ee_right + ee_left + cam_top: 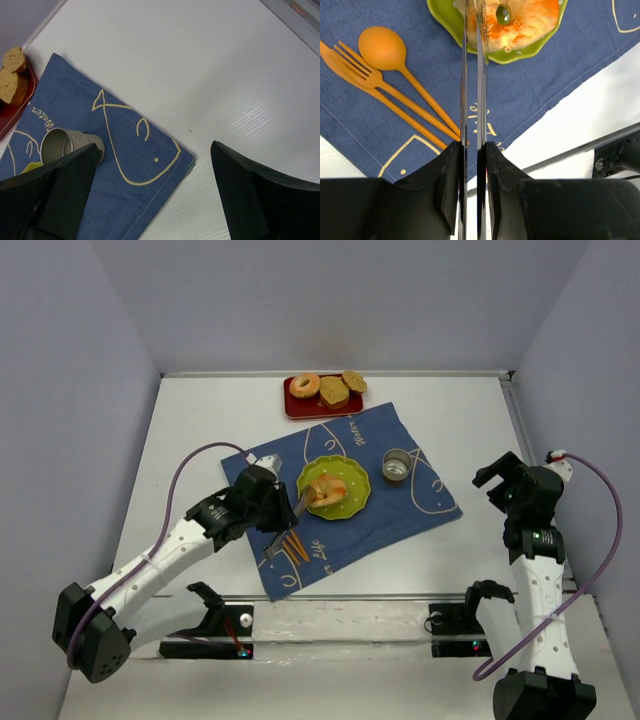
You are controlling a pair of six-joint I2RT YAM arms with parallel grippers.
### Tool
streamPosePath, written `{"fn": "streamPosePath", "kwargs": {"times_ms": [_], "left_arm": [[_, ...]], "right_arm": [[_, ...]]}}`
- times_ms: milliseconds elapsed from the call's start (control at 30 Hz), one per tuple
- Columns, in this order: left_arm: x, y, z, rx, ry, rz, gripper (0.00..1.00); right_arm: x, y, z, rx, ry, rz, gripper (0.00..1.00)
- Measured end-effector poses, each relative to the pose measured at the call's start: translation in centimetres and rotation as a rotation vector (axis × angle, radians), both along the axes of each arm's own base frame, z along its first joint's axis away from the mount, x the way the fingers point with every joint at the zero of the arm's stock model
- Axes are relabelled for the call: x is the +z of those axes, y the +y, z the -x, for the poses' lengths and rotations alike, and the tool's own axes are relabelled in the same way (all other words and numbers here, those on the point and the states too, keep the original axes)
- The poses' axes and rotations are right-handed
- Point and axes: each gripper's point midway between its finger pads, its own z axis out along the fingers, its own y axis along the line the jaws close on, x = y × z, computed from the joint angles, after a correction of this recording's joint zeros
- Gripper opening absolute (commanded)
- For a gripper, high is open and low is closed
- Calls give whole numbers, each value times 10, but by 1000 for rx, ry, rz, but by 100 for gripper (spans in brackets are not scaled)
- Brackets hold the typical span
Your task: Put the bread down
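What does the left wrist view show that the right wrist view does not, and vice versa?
Only the left wrist: the orange cutlery and the bread. Only the right wrist: the metal cup and the red tray with bread pieces. Both: the blue cloth, the white table, and perhaps the green plate, a mere sliver in the right wrist.

Bright, even overhead light, soft shadows; faint table (240, 75) glare; wrist claws blurry up close.

arms (165, 555): white links, black joints | cables (176, 485): purple | left gripper (471, 10): thin metal fingers (464, 75), black base
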Motion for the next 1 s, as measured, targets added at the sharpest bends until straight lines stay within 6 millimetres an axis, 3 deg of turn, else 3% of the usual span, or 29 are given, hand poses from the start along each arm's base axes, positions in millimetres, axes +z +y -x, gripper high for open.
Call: {"fn": "streamPosePath", "kwargs": {"times_ms": [133,167,267,533,733,1000], "left_arm": [[-2,8,6,30,5,-36,34],[-4,11,6,40,9,-51,43],[-9,13,7,46,20,-72,53],[-19,16,10,37,52,-118,60],[-4,13,6,32,25,-101,65],[31,10,3,21,-51,-42,68]], "right_arm": [[0,0,1,0,-3,1,100],[1,0,1,0,-5,1,100],[1,0,1,0,-6,1,100],[1,-1,1,-8,-5,5,100],[1,-2,1,-14,-3,7,100],[0,-3,1,-16,-1,8,100]]}}
